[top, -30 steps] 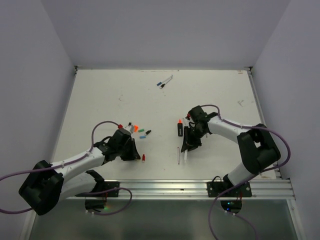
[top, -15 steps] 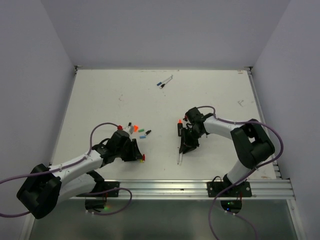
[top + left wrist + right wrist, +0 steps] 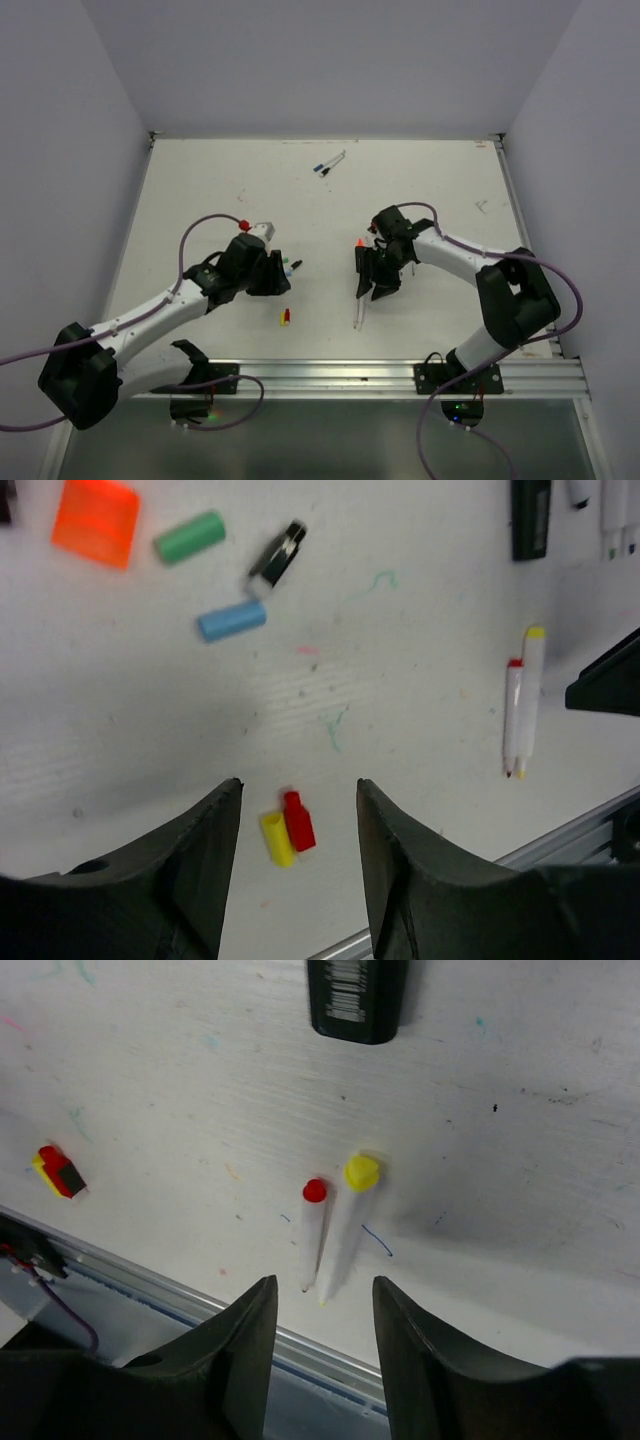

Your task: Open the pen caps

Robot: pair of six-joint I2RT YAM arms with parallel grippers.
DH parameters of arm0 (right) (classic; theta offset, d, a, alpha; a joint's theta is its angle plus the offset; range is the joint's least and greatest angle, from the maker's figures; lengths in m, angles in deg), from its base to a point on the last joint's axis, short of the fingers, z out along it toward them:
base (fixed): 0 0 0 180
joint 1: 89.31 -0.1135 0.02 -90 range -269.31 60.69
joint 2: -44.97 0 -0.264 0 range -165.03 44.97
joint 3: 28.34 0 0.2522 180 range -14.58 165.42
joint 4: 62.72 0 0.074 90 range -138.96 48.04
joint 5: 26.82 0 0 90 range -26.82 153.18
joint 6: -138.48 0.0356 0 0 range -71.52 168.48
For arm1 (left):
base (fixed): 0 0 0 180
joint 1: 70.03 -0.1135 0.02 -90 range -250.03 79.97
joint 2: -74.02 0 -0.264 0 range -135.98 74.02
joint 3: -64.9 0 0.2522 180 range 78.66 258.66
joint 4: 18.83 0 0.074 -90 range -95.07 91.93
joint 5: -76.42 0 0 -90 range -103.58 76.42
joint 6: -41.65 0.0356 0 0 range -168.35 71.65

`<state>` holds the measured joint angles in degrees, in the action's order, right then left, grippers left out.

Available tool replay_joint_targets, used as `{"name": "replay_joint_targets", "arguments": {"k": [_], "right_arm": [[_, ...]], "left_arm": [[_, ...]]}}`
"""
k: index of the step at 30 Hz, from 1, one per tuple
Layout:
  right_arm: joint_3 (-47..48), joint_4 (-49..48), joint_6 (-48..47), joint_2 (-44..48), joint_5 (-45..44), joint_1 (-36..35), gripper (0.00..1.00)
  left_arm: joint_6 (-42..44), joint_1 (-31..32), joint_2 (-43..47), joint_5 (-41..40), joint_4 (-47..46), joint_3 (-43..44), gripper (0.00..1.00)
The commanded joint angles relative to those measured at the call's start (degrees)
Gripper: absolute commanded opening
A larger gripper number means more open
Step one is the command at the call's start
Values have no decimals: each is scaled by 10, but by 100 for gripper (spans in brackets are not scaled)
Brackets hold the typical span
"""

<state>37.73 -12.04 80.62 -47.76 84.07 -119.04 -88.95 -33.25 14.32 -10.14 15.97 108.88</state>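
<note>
Pen caps, tiny plastic ones, lay off their pens in two groups: a red cap point(image 3: 298, 821) touching a yellow cap point(image 3: 276, 839) at the near side of the white worktop point(image 3: 420, 190), with orange point(image 3: 96, 522), green point(image 3: 190, 537), blue point(image 3: 232, 621) and black point(image 3: 279, 554) caps farther back, apparently dropped there clear of the pens. We judged both arms active: the left gripper point(image 3: 298, 865) moved with jaws apart and empty; the right gripper point(image 3: 322, 1345) likewise, bent low above two thin white uncapped pens point(image 3: 335, 1228).
</note>
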Motion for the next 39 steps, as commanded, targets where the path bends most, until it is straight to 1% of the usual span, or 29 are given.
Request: {"name": "replay_joint_targets", "arguments": {"k": [1,2,4,5,6,8,10,11,12,13,14,15,16,17,19,20,22,23,24,26,28,29,35,39], "right_arm": [[57,53,-16,54,-27,-2,48],[64,72,-17,61,-30,-3,50],[85,91,-24,77,-33,-2,53],[92,109,-26,81,-34,-2,55],[105,117,-28,87,-34,-2,56],[125,134,-29,91,-37,-2,57],[139,144,-27,92,-37,-2,57],[153,149,-24,95,-36,-2,57],[157,151,-21,98,-28,-2,57],[160,150,-13,106,-24,-2,57],[162,153,-10,112,-21,-2,57],[164,155,-6,116,-18,-2,57],[164,155,-2,126,-16,-2,57],[165,162,-1,128,-15,-2,57],[167,170,-2,134,-20,-2,57],[168,176,-2,135,-20,-2,57],[169,179,-4,136,-21,-1,57],[170,184,-5,136,-20,-1,57],[171,183,-5,135,-19,-1,57],[174,184,-6,134,-16,-1,57],[177,185,-8,128,-15,-1,57],[179,185,-8,128,-16,-1,57],[172,184,-19,125,-25,-1,57],[163,171,-16,122,-21,2,57]], "left_arm": [[103,-2,-51,-67,1,112,53],[143,-3,-86,-77,-1,158,54],[180,-4,-123,-83,-19,206,56],[199,-5,-157,-81,-28,226,57],[232,-7,-174,-78,-46,270,58],[267,-14,-225,-69,-71,312,60],[288,-30,-263,-55,-85,373,62],[309,-36,-302,-39,-95,392,62],[321,-50,-322,-24,-101,411,62],[332,-58,-342,-15,-107,451,62],[351,-65,-383,8,-113,469,62],[363,-80,-403,22,-120,492,62],[372,-88,-425,32,-119,537,62],[386,-95,-468,49,-116,566,62],[402,-116,-514,81,-103,621,62],[429,-126,-564,118,-84,690,62],[452,-131,-617,152,-56,769,62],[471,-133,-669,175,-43,836,62],[477,-135,-692,184,-27,868,62],[484,-139,-742,217,-35,918,62],[482,-142,-764,227,-56,924,64],[475,-145,-775,239,-88,920,66],[432,-152,-808,274,-191,896,66],[388,-152,-832,246,-220,914,67]]}}
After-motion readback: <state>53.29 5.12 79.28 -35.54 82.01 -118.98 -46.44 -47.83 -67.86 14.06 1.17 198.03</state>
